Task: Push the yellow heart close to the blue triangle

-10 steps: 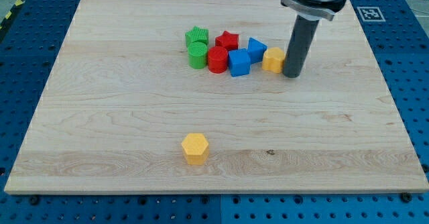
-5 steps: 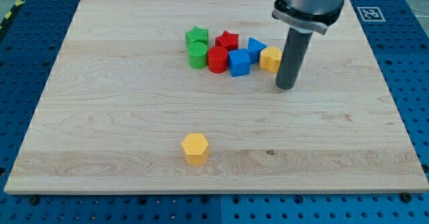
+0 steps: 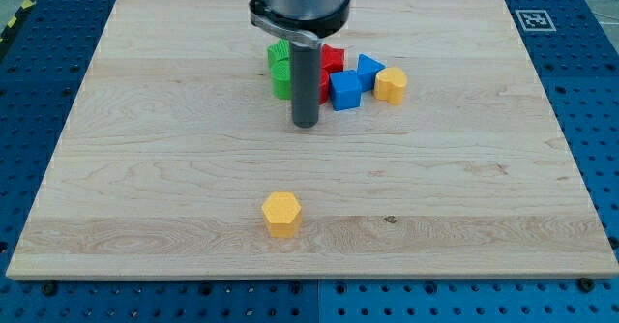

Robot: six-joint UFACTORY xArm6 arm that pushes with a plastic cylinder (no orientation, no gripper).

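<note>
The yellow heart (image 3: pixel 391 85) lies at the right end of a cluster of blocks, touching the blue triangle (image 3: pixel 368 68) just to its upper left. A blue cube (image 3: pixel 345 90) sits left of the heart. My tip (image 3: pixel 306 124) rests on the board below the cluster, left of the blue cube and well left of the heart. The rod hides part of the red and green blocks behind it.
Red blocks (image 3: pixel 332 58) and green blocks (image 3: pixel 279 72) make up the cluster's left side, partly hidden by the rod. A yellow hexagon (image 3: pixel 281 214) lies alone near the view's bottom. The wooden board (image 3: pixel 145 168) sits on a blue pegboard.
My tip has moved from just right of the yellow heart down and then far to the left, ending below the cluster. The heart stands slightly left of where it was.
</note>
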